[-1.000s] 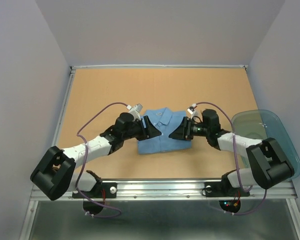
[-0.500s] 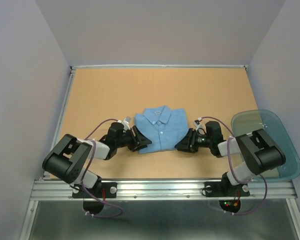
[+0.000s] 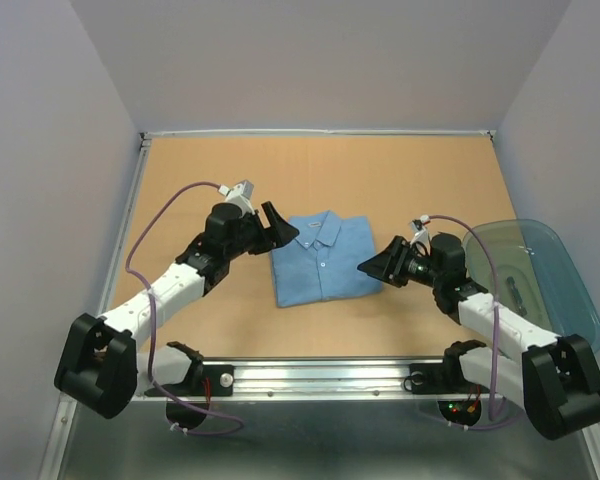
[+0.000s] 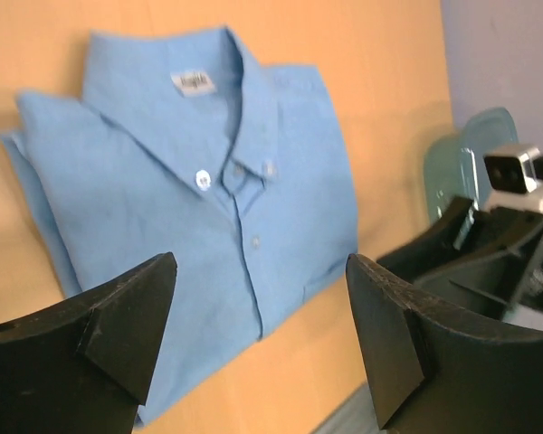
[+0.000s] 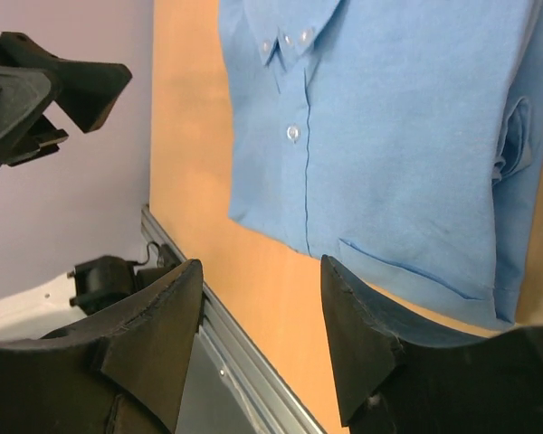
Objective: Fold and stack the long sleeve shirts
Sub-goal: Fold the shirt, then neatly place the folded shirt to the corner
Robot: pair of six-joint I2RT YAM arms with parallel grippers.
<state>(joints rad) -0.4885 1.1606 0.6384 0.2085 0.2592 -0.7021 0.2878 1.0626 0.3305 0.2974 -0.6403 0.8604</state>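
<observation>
Right now both of my jaws stand apart, and neither has anything between its fingers. My left gripper (image 3: 283, 228) hangs by the far left corner of the light blue collared shirt (image 3: 325, 258), up near the collar. From its own wrist camera, the left gripper (image 4: 260, 271) shows two black fingers spread wide, and the shirt (image 4: 208, 199) is framed in the gap between them. My right gripper (image 3: 375, 267) sits just beside the shirt's right edge, toward the near corner, pointing in at the cloth. In its wrist view the right gripper (image 5: 262, 267) is likewise parted, with no cloth caught in it.

The shirt lies folded into a neat rectangle on the tan table (image 3: 400, 180), roughly in the middle and between my two grippers. Its buttoned front faces up and its collar points toward the far wall. The right wrist camera shows the shirt (image 5: 389, 136) with its placket and white buttons running down the front, and layers of folded cloth stacked along one side. A white label shows inside the collar in the left wrist view.

The translucent teal plastic tub (image 3: 570, 300) rests at the right edge of the table, past my right arm and apart from the shirt.
</observation>
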